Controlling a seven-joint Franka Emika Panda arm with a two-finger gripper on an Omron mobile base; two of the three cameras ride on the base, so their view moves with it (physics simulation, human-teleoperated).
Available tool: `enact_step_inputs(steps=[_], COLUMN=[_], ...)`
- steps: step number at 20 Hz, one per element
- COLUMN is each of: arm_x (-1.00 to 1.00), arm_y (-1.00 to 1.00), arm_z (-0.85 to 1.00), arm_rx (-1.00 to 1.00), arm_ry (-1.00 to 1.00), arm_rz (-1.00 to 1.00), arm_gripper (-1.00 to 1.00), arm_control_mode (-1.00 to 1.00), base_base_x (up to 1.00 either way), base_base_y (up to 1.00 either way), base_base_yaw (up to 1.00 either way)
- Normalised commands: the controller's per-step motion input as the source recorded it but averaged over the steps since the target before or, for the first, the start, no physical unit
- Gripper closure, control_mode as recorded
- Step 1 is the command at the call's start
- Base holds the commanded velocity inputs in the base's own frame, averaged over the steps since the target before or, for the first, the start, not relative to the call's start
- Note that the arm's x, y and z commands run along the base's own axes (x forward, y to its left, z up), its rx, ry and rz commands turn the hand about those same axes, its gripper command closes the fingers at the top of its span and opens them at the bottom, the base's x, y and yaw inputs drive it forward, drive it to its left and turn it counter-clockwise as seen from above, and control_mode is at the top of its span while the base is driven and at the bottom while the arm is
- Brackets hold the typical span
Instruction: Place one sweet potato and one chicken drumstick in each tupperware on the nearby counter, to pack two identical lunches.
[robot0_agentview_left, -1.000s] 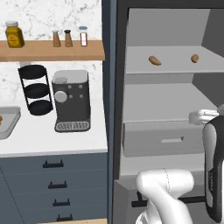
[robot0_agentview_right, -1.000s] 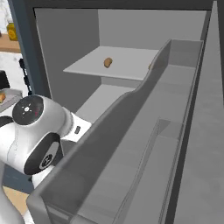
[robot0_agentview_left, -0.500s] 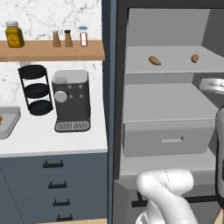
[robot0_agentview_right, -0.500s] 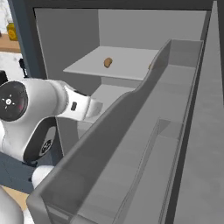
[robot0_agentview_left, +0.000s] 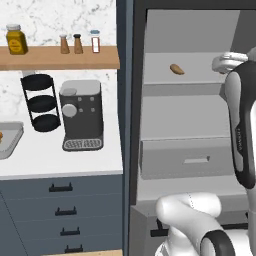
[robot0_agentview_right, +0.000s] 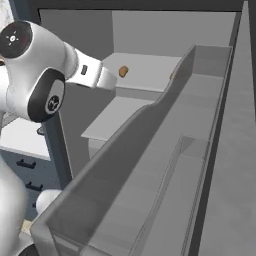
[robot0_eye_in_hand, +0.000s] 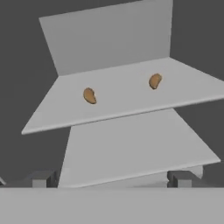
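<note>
I see two small tan-brown sweet potatoes (robot0_eye_in_hand: 89, 95) (robot0_eye_in_hand: 154, 81) apart on grey upper fridge shelf (robot0_eye_in_hand: 122, 103); gripper (robot0_eye_in_hand: 113, 178) released, jaws wide, aimed there for pick.

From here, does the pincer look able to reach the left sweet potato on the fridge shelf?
Probably yes. The pincer is open and faces the shelf; the left sweet potato lies bare on it, apart from the other one, with nothing between.
</note>
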Motion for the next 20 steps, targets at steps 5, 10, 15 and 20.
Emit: enact_step_inputs(steps=[5,10,15,20], arm_x=[0.79,0.84,1.00,1.00], arm_y=[0.10,0.16,0.18,0.01], arm_z=[-0.45,-0.27,-0.10,0.00], arm_rx=[-0.06,0.00,0.00,0.00], arm_ry=[0.00,0.00,0.06,0.10], arm_rz=[0.17,0.20,0.05,0.00], arm_gripper=[-1.00,-1.00,-1.00,-1.00], arm_control_mode=[-1.00,-1.00,-1.00,-1.00], base_base_x=[0.00,0.00,0.00,0.00], base_base_y=[0.00,0.00,0.00,0.00], base_base_yaw=[0.00,0.00,0.00,0.00])
